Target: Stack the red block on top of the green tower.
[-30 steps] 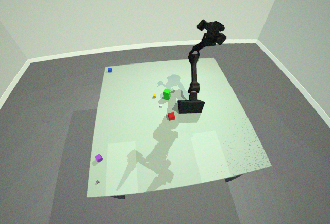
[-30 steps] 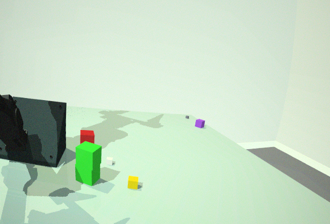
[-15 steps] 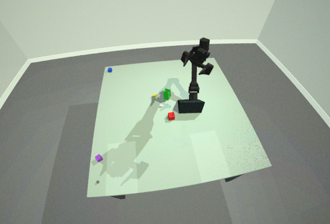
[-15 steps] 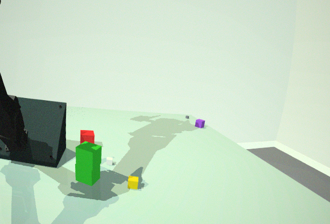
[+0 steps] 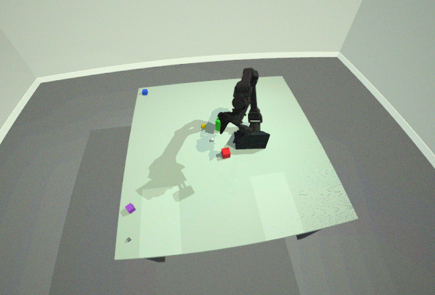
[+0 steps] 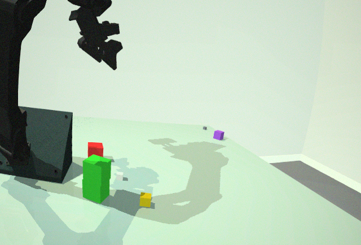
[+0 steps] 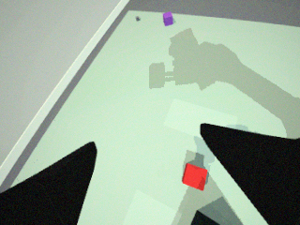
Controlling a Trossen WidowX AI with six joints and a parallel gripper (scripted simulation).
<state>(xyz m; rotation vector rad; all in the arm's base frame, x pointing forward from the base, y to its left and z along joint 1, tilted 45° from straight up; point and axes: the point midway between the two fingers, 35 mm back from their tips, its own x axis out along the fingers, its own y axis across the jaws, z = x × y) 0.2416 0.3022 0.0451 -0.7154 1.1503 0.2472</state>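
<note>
The red block (image 5: 225, 153) (image 6: 95, 149) (image 7: 194, 176) lies on the table beside the arm's dark base. In the exterior view its lower part is hidden behind the green tower. The green tower (image 5: 218, 125) (image 6: 96, 179) stands upright, two blocks high, and nothing rests on it. In the top view the arm partly covers it; it is not seen in the wrist view. My gripper (image 6: 108, 65) (image 7: 149, 137) is open and empty, high above the table, pointing down at a slant. In the wrist view the red block shows between the fingers, farther off and nearer the right finger.
A yellow block (image 5: 203, 126) (image 6: 145, 199) and a small white block (image 5: 211, 140) (image 6: 119, 176) lie near the tower. A purple block (image 5: 130, 208) (image 6: 218, 135) (image 7: 168, 19), a small grey block (image 5: 128, 239) (image 6: 204, 127) (image 7: 138, 19) and a blue block (image 5: 144, 92) lie near the table's edges.
</note>
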